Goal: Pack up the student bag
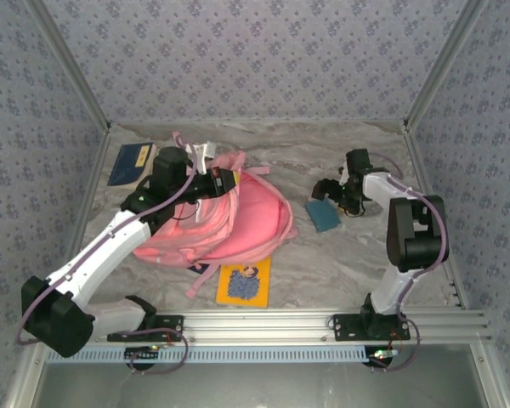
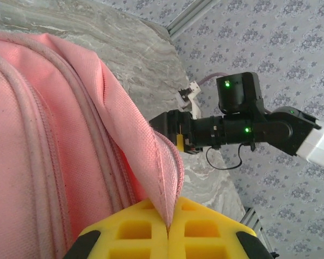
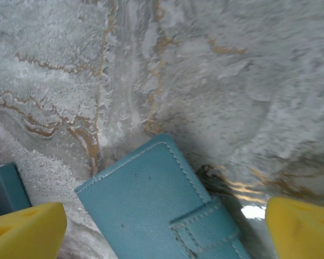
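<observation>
The student bag (image 1: 229, 223), a big soft pink backpack, lies flat at the table's middle left. My left gripper (image 1: 224, 181) is at its upper edge. In the left wrist view the yellow jaws are pressed together on a fold of the pink zipper-trimmed flap (image 2: 151, 162), so the left gripper (image 2: 169, 218) is shut on the bag's edge and holds it lifted. My right gripper (image 1: 329, 192) hangs low over a teal wallet (image 1: 323, 215) to the right of the bag. In the right wrist view the wallet (image 3: 151, 208) lies on the marble between the wide-apart yellow fingertips (image 3: 27, 229), untouched; the right gripper (image 3: 164, 232) is open.
A dark blue book (image 1: 132, 163) lies at the back left. A yellow picture book (image 1: 244, 282) lies just in front of the bag. A dark teal edge (image 3: 5, 190) shows at the left of the right wrist view. Patterned walls enclose the marble table (image 1: 340, 255).
</observation>
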Action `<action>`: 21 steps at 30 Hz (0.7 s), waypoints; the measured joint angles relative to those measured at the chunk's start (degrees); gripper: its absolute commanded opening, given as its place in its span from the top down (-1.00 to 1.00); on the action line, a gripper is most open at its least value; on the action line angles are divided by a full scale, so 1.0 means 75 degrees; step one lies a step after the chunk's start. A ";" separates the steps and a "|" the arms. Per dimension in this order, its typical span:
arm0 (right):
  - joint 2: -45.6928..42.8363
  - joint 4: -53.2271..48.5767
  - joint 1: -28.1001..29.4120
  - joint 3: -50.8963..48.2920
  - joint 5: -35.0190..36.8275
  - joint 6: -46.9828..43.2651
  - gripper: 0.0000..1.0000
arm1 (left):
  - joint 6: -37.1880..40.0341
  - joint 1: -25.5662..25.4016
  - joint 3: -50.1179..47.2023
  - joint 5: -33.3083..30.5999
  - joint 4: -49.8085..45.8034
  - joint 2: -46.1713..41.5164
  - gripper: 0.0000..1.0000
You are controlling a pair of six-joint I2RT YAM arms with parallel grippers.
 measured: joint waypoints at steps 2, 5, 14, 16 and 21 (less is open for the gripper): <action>0.0166 -0.0009 -0.0032 0.0012 -0.0326 -0.0064 -0.90 | 0.0000 0.0000 0.0000 0.0038 0.0009 0.0038 1.00; 0.0239 -0.0009 -0.0082 0.0012 -0.0667 -0.0128 -0.88 | 0.0000 0.0000 0.0000 0.0093 0.0006 0.0082 1.00; 0.0274 0.0361 -0.0055 -0.0277 -0.1746 -0.0117 -0.65 | 0.0000 0.0000 0.0000 0.0140 0.0006 0.0087 1.00; 0.0274 0.0487 -0.0052 -0.0382 -0.1915 -0.0032 -0.57 | 0.0000 0.0000 0.0000 0.0140 0.0003 0.0087 1.00; 0.0245 0.0912 -0.0064 -0.0664 -0.2154 0.0219 -0.39 | 0.0000 0.0000 0.0000 0.0140 0.0003 0.0102 1.00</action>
